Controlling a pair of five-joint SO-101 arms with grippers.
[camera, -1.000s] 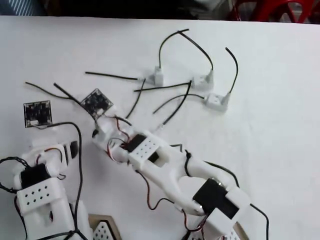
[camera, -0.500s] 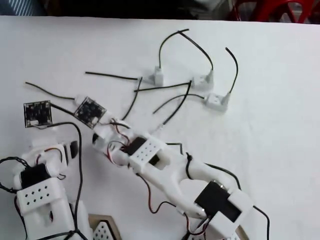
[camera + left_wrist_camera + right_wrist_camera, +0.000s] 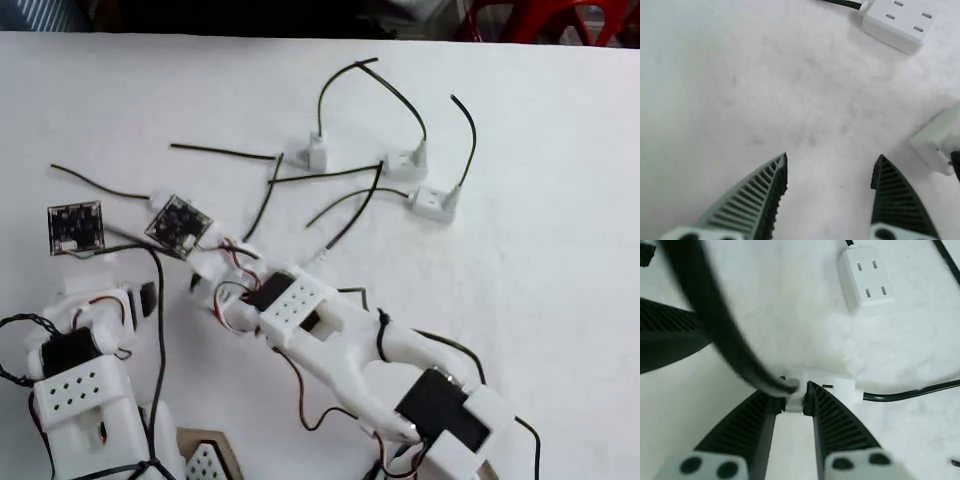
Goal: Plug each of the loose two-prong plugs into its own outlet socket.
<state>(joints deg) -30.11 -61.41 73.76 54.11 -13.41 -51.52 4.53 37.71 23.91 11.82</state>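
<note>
The worktop (image 3: 560, 250) is being covered by a white, matt sheet, faintly fuzzy like cloth or paper. The fingers (image 3: 755, 205) of the left tool (image 3: 832, 167) are being shown as dark, matt, ribbed plastic. The same ribbed plastic of the right tool (image 3: 794, 390) is being pressed against the smooth white plastic of a plug (image 3: 837, 385). The sockets (image 3: 433, 203) are being seen as smooth white plastic with a slight sheen, and the cords (image 3: 345, 75) as black, smooth and rubbery. The arms (image 3: 340, 335) are being shown in matt white plastic.

Right tool (image 3: 796, 390) dragged plug (image 3: 837, 385) and outlet (image 3: 178, 225) back.
</note>
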